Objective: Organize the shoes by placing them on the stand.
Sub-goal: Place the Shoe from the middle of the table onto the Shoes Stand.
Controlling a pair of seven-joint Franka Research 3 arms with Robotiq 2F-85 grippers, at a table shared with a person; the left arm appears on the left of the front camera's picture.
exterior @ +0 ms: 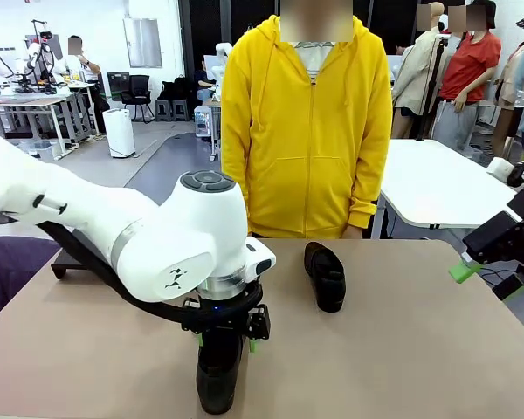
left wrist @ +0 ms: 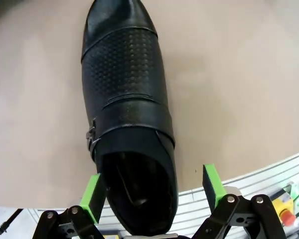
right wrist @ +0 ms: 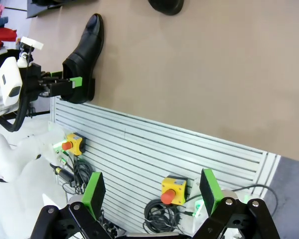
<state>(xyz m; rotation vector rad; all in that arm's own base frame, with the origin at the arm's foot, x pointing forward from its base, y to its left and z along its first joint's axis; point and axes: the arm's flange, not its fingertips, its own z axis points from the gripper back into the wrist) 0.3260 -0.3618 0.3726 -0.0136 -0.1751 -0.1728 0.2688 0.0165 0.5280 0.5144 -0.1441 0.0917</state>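
Straddling the heel of a shoe (left wrist: 125, 114), left claw (left wrist: 153, 191) gapes.

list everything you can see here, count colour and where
shoes: two, glossy black; one at the robot's edge of the table, one mid-table in front of the person
stand: one, black, at the table's left, mostly hidden behind the left arm
table: one, tan top
stop buttons: two, yellow boxes with red caps, below the table's near edge
person: one, yellow hoodie, standing at the far side
left end effector: black with green pads, open, astride the near shoe's heel
right end effector: black with green pads, open, nothing in it, off the table's right edge
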